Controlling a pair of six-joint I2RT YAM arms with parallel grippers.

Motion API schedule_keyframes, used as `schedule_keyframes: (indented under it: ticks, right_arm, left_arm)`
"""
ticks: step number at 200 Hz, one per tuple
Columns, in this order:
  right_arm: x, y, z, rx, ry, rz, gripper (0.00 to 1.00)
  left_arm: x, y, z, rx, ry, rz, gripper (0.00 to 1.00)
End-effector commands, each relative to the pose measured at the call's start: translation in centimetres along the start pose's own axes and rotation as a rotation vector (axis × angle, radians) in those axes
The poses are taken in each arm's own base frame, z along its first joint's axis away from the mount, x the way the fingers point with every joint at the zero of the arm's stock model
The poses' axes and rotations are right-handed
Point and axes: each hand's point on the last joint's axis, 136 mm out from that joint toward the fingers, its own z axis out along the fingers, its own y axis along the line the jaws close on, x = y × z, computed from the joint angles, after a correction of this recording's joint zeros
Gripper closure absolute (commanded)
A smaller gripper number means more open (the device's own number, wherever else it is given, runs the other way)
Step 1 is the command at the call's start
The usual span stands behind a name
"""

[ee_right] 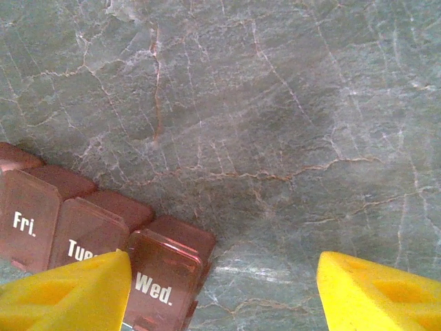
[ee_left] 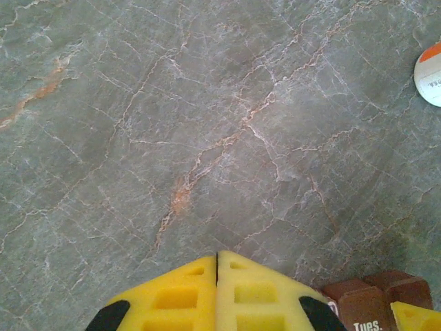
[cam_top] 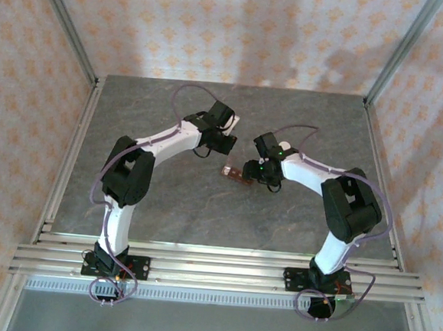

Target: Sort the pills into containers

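- At mid-table, just ahead of both wrists, the containers (ee_right: 83,227) lie flat on the grey marble table (ee_right: 289,103): a reddish-brown strip of joined compartments, with lids reading Fri., Tues. and Wed.
- Right gripper (ee_right: 220,296): jaws well apart, nothing between them. One yellow finger (ee_right: 69,289) crosses in front of the Tues. and Wed. lids, and the other hangs over bare stone. Whether that finger touches a lid, I can't tell.
- Left gripper (ee_left: 217,265): pads pressed together, carrying nothing, still moving above the table, a little way off the strip's end.
- I can't make out any pills, and whether the lids are latched isn't clear.
- My read is that a lid has to come open first. The fingertip should go for the lid's free lip, not the flat top, since a push on top would likely just skid this light strip across smooth stone.
- The closed left gripper could come down to pin a neighbouring lid as a stop.
- The two wrists are close, so one should move at a time, slowly.
- A white disc with an orange band (ee_left: 431,72) sits well apart from the strip, so leave it for now.
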Motion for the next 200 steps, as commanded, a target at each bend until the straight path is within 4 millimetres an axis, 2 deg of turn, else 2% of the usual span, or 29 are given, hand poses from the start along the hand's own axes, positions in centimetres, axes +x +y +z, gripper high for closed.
schedule_keyframes:
  ticks: [1, 66, 107, 200]
  right_arm:
    - [-0.4, 0.5, 0.0, -0.001, -0.008, 0.0, 0.29]
    - [0.1, -0.1, 0.5, 0.016, -0.003, 0.011, 0.29]
    - [0.3, -0.3, 0.7, 0.025, -0.001, 0.016, 0.3]
    - [0.6, -0.8, 1.3, 0.041, 0.011, 0.03, 0.3]
  left_arm:
    - [-0.2, -0.3, 0.2, 0.024, 0.018, -0.021, 1.0]
    - [1.0, -0.3, 1.9, 0.029, 0.085, -0.053, 1.0]
    - [1.3, -0.8, 2.3, 0.041, 0.111, -0.049, 1.0]
    - [1.7, -1.4, 0.5, 0.067, 0.086, -0.048, 1.0]
